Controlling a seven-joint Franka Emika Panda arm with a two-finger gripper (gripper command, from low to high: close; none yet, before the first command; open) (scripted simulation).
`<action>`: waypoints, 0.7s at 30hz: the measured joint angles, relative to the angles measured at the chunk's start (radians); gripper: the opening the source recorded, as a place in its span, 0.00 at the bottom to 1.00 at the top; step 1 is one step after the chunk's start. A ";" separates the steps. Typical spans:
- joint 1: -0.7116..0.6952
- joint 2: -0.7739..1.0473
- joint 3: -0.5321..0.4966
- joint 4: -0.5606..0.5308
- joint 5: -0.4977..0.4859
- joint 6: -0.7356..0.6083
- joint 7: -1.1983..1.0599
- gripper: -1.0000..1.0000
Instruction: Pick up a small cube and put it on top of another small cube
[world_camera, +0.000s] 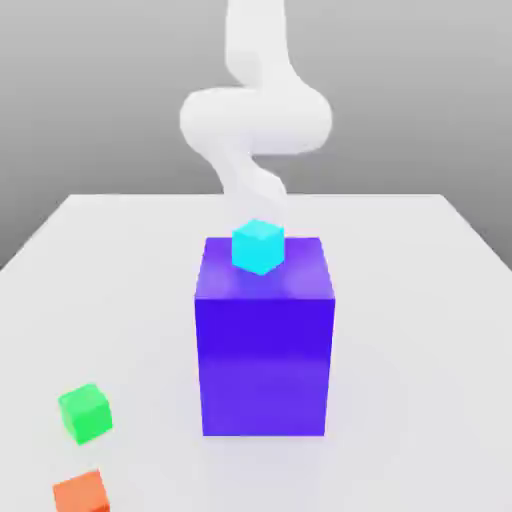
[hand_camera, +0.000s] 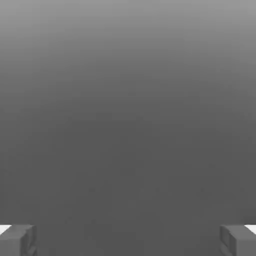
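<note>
Cyan cube (world_camera: 258, 247), seen against the blue-purple block's top (world_camera: 305, 270): your gripper (hand_camera: 128, 241) stands open and empty; descending off-centre, you risk knocking the cube away.

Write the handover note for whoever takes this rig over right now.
Gripper: open, nothing between its fingers.
Cubes: cyan at the big blue-purple block, overlapping its top in the exterior view; green and orange on the table, exterior view's left.
Done: no small cube seen stacked on another.
Left: pick one, place it on another.
</note>
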 joint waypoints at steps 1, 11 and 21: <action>0.000 0.039 0.015 0.009 -0.012 0.005 -0.001 0.50; 0.022 0.405 0.145 0.095 -0.138 0.046 -0.003 0.50; 0.103 0.766 0.222 0.179 -0.252 0.088 -0.012 0.50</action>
